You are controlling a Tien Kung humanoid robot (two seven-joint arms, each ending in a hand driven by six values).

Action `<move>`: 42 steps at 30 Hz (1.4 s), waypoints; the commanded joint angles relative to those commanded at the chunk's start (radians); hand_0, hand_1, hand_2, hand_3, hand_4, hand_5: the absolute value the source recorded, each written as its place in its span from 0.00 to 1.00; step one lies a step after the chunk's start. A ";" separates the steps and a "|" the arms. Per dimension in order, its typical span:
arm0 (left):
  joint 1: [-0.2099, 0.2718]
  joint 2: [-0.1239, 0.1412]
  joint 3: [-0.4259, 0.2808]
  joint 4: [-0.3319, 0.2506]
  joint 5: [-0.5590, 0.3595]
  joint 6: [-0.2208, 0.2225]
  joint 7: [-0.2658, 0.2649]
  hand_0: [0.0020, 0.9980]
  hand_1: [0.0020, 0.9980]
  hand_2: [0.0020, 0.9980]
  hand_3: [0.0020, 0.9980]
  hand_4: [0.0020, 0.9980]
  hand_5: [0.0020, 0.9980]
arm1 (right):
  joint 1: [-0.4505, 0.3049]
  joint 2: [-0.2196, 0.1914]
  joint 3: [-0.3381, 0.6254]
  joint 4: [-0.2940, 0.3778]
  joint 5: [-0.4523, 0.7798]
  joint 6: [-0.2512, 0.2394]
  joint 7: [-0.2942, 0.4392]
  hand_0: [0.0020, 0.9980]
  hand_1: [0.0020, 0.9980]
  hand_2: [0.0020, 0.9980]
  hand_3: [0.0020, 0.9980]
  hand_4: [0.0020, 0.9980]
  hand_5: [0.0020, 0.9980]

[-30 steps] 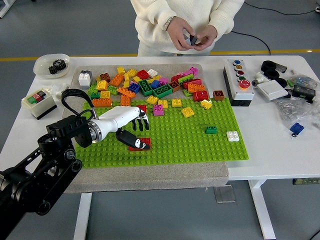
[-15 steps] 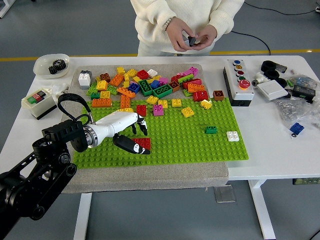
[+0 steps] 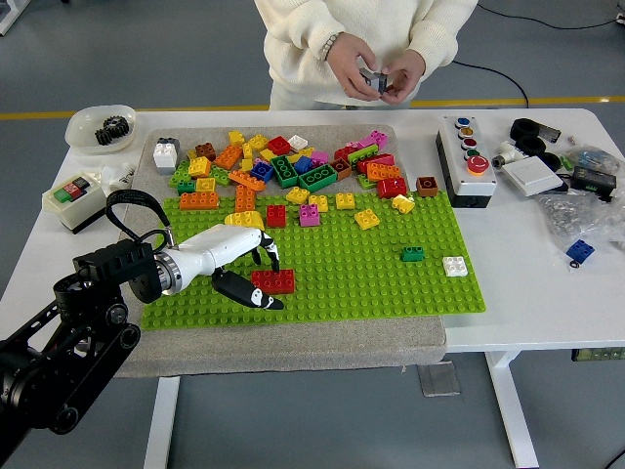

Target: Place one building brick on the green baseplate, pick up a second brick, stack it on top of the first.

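the flat red rectangular plastic brick sits studs-up on the near left of the green studded plastic baseplate, so the first placement looks done. the robot's white left hand hovers just left of it, fingers loosely spread, holding nothing, likely free to fetch a second brick from the loose pile of coloured bricks at the far edge.

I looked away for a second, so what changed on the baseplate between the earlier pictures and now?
The left hand drew back toward the left and near edge, uncovering the red brick, which now lies free on the green baseplate; its fingers are relaxed beside it. The loose brick pile stayed put, and the person's hands kept holding a small part.
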 joint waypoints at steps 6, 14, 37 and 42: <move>-0.002 -0.002 -0.003 0.008 0.001 0.003 -0.017 0.89 0.74 0.85 0.55 1.00 0.50 | 0.002 -0.001 0.000 0.000 0.002 -0.001 0.001 0.75 0.66 0.73 0.62 0.85 0.33; 0.006 -0.002 0.000 0.010 0.004 0.005 -0.036 0.98 0.80 0.91 0.56 1.00 0.51 | 0.002 0.000 0.000 0.000 0.005 -0.001 0.000 0.75 0.66 0.73 0.62 0.85 0.33; 0.011 -0.005 0.026 0.062 -0.002 0.101 -0.119 1.00 0.81 0.90 0.56 1.00 0.53 | 0.005 0.000 -0.001 0.000 0.011 -0.002 0.002 0.75 0.66 0.73 0.62 0.85 0.33; 0.013 -0.005 0.026 0.071 -0.005 0.111 -0.134 1.00 0.81 0.90 0.56 1.00 0.53 | 0.004 0.000 0.000 0.000 0.009 -0.002 0.002 0.75 0.66 0.73 0.62 0.85 0.33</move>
